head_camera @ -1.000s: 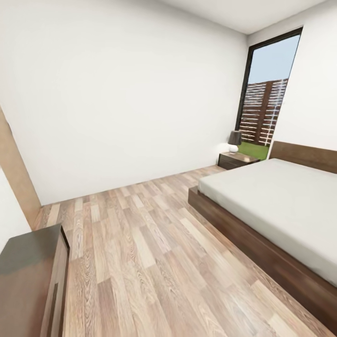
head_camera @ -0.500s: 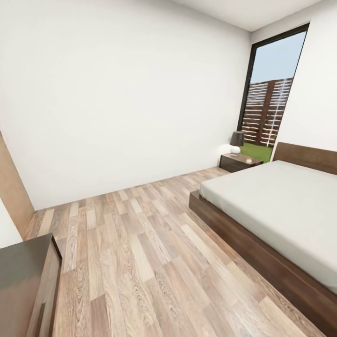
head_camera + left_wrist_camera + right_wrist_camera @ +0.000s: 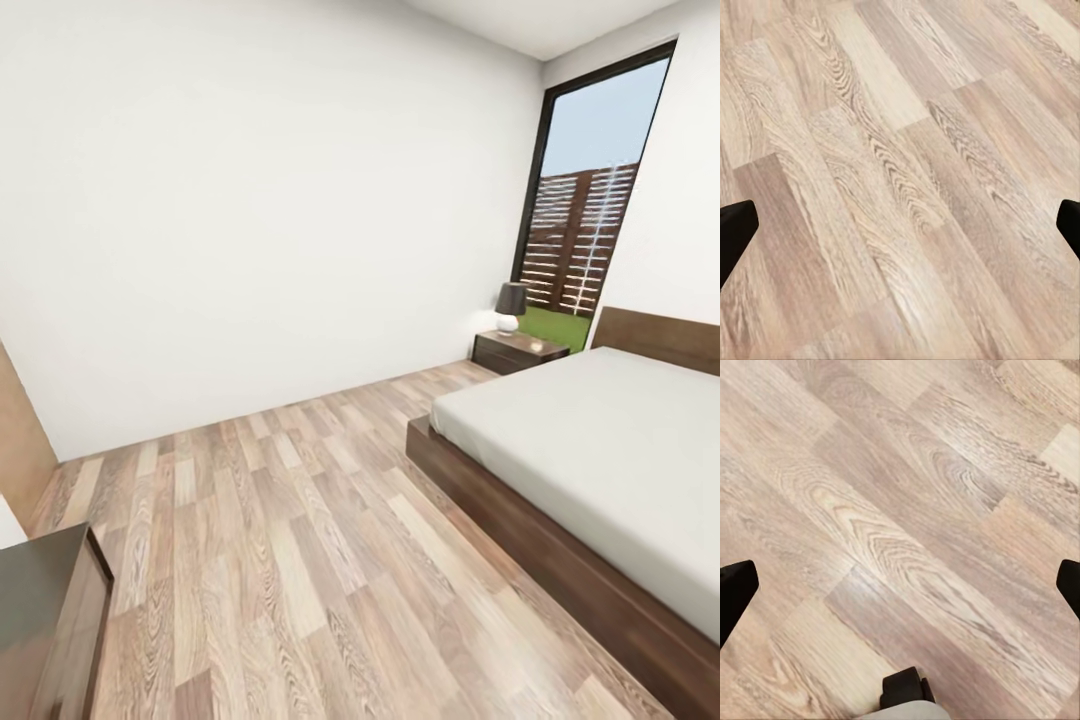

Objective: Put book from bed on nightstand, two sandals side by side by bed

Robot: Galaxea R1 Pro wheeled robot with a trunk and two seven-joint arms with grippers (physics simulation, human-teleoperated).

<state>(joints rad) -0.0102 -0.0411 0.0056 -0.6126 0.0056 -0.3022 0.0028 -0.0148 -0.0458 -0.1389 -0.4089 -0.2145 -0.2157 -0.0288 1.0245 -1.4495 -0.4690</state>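
Bedroom entry: bed (image 3: 600, 450) with nightstand (image 3: 517, 351) beside its headboard, no book in view or gripped; left gripper (image 3: 900, 225) and right gripper (image 3: 900, 585) spread apart over floor (image 3: 300, 540).

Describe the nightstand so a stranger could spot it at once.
Start at the tall dark-framed window in the far corner. Just below it, beside the bed's headboard, stands the nightstand, a low dark brown cabinet. It alone carries a small lamp with a dark shade.
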